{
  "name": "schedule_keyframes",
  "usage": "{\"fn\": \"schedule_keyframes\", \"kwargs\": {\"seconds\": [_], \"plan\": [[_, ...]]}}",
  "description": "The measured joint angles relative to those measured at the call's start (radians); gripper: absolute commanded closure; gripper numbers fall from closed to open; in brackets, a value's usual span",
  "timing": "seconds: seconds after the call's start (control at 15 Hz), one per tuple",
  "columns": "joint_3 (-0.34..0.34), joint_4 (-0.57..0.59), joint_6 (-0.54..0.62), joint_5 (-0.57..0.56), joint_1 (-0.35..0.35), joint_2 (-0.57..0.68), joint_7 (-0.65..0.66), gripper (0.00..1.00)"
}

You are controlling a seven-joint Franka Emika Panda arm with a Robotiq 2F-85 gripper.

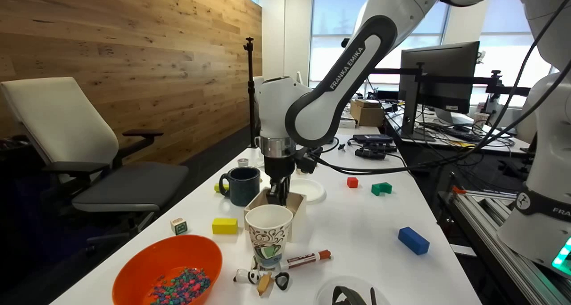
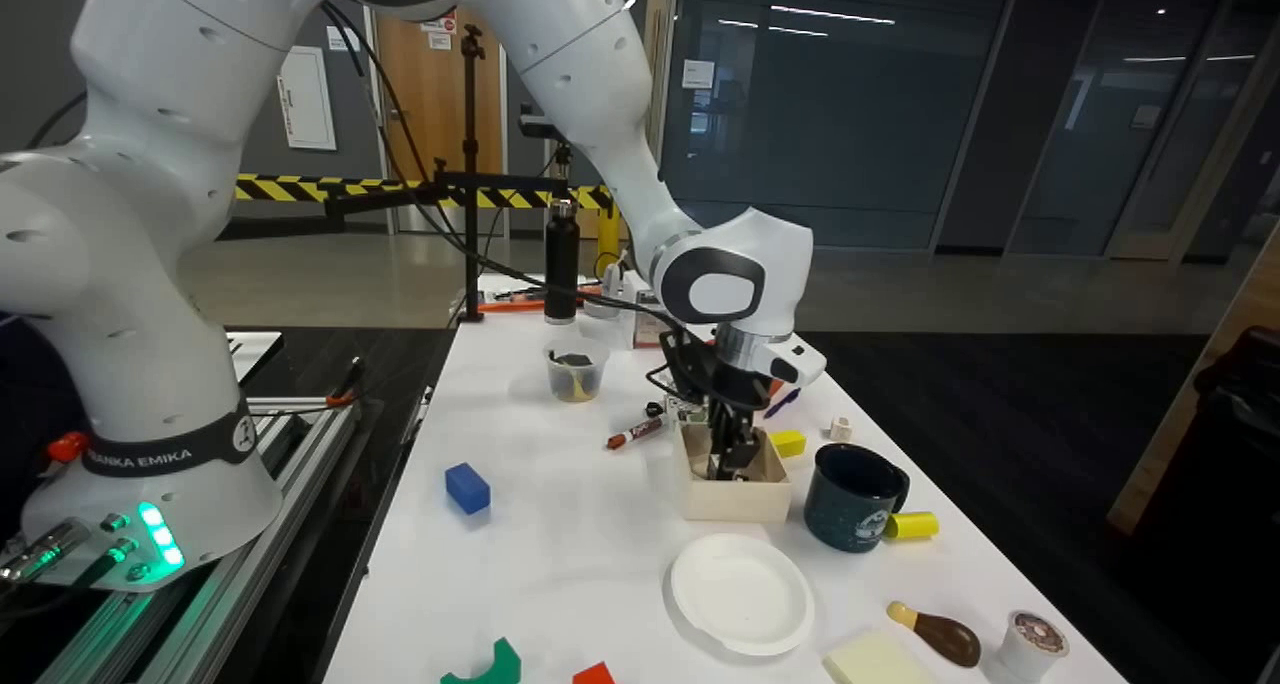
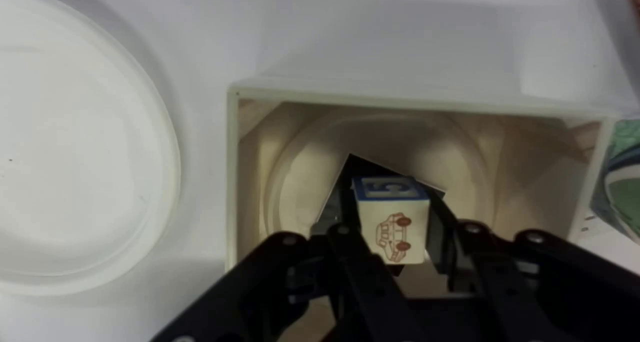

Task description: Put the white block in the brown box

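The tan box (image 1: 298, 218) stands open on the white table; it also shows in an exterior view (image 2: 737, 502) and in the wrist view (image 3: 425, 102). My gripper (image 3: 392, 212) reaches down into it; it shows in both exterior views (image 1: 277, 199) (image 2: 733, 461). The white block (image 3: 395, 234), with a blue-framed 5 and a red car picture, sits between the fingers, which press on its two sides. It is inside the box walls. Whether it touches the bottom cannot be told. The box and fingers largely hide it in the exterior views.
A dark flat square (image 3: 367, 167) lies in the box beneath the block. A patterned paper cup (image 1: 269, 233), dark mug (image 2: 850, 499) and white plate (image 2: 742, 594) stand close around the box. A yellow block (image 1: 225, 225), lettered cube (image 1: 179, 226) and orange bowl (image 1: 134, 265) are nearby.
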Motion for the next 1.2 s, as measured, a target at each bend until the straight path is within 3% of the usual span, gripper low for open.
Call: {"fn": "schedule_keyframes", "kwargs": {"seconds": [0.4, 1.2], "plan": [[-0.001, -0.004, -0.001, 0.0, 0.0, 0.0, 0.0, 0.01], [-0.012, -0.002, -0.103, -0.002, 0.011, -0.087, 0.009, 0.0]]}}
